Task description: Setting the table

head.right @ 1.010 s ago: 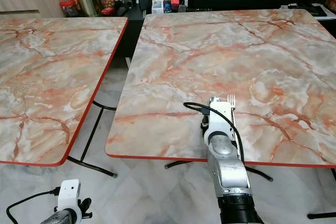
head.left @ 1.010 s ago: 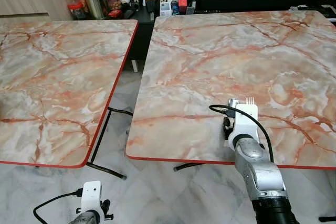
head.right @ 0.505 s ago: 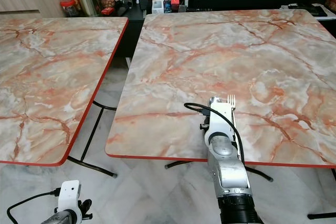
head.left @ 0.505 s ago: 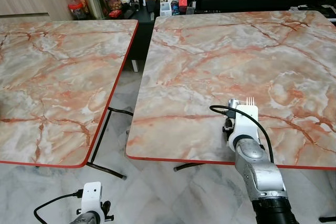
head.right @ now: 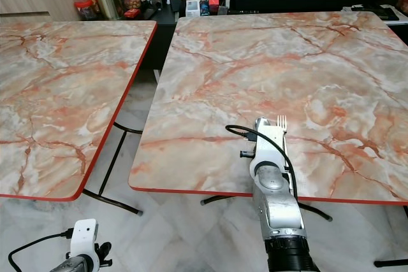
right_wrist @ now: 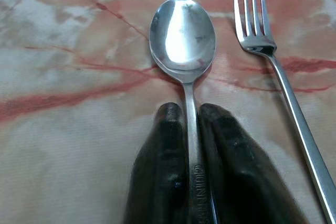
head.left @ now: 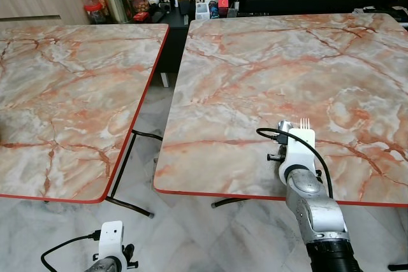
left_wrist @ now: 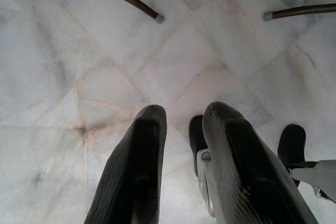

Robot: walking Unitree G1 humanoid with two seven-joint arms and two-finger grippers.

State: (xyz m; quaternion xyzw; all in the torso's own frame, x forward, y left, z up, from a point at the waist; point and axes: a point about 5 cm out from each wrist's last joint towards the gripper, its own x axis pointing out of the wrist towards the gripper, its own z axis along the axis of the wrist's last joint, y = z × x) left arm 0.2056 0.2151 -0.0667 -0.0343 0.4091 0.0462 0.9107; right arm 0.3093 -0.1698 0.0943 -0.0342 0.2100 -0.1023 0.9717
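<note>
**Spoon gripped beside fork on marble table**

The marble-patterned table (head.left: 268, 62) with its red edge held the cutlery near its front edge. The right gripper (right_wrist: 191, 129) was closed on the handle of the spoon (right_wrist: 182, 32), bowl up, with the fork (right_wrist: 262, 40) lying just beside it. The left gripper (left_wrist: 181, 129) hung over the floor tiles (left_wrist: 79, 51), fingers slightly parted, holding nothing.

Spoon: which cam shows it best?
Right wrist view. The spoon is shown close up, bowl up on the marble table, its handle pinched in the right claw, with the fork beside it. In the eye views the wrist hides most of it; the bowl's edge and fork tines peek out.
</note>
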